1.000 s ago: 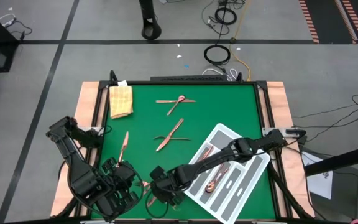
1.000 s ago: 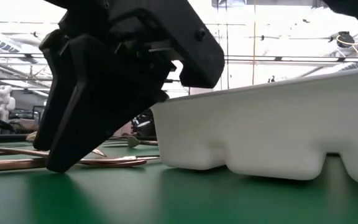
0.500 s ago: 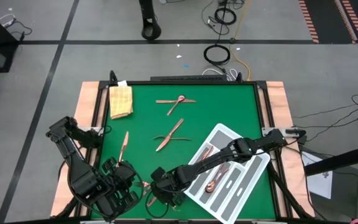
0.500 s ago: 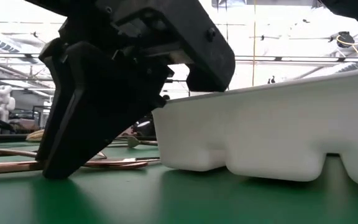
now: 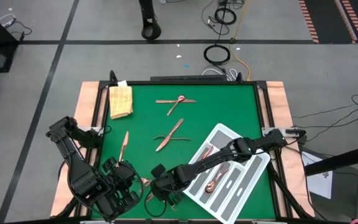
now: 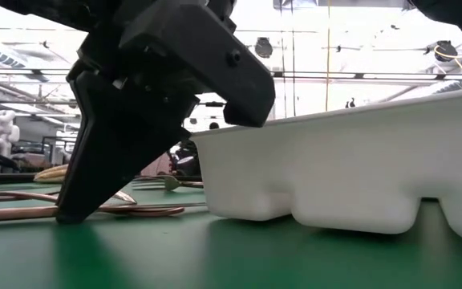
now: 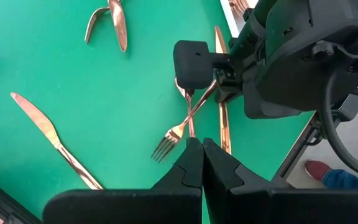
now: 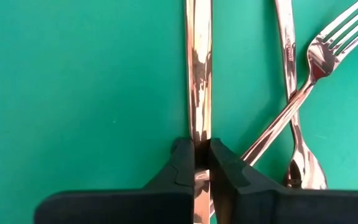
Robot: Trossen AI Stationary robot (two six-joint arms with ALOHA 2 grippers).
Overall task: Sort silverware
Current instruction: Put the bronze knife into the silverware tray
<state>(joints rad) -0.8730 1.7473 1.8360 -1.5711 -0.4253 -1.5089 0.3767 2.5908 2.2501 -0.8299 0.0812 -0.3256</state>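
One polished rose-gold knife (image 8: 197, 81), long and mirror-bright, is pinched by the right gripper (image 8: 201, 163); left gripper (image 7: 201, 163) is pressed together, empty.

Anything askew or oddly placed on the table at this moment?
The divided tray sits rotated, not square to the table edges. Beside it, a fork lies crossed over a spoon, right next to the knife that the right gripper is shut on.

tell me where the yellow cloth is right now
In the high view, the folded yellow cloth lies in the far left corner of the green table, left of the crossed silverware pair and well away from both arms.
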